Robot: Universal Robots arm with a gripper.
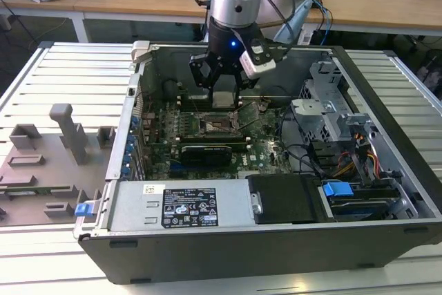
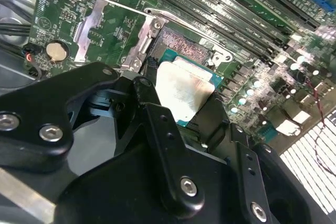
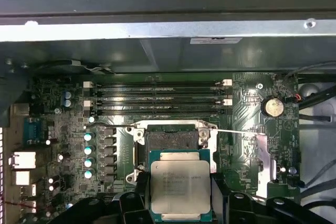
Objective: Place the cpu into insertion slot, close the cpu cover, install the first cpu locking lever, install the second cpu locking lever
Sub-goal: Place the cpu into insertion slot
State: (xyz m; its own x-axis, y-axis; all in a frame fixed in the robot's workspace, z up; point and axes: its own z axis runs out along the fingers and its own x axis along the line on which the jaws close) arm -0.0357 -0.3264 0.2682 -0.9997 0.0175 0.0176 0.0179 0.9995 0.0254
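Gripper (image 3: 179,199) pinches the cpu (image 3: 179,179) by its edges close to the open insertion slot (image 3: 172,140). If the chip went down tilted or offset, it could jam and damage that slot.

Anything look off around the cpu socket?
Nothing stands out. The gripper holds the cpu partly over the bare insertion slot. The cpu cover lies swung open beside the slot.
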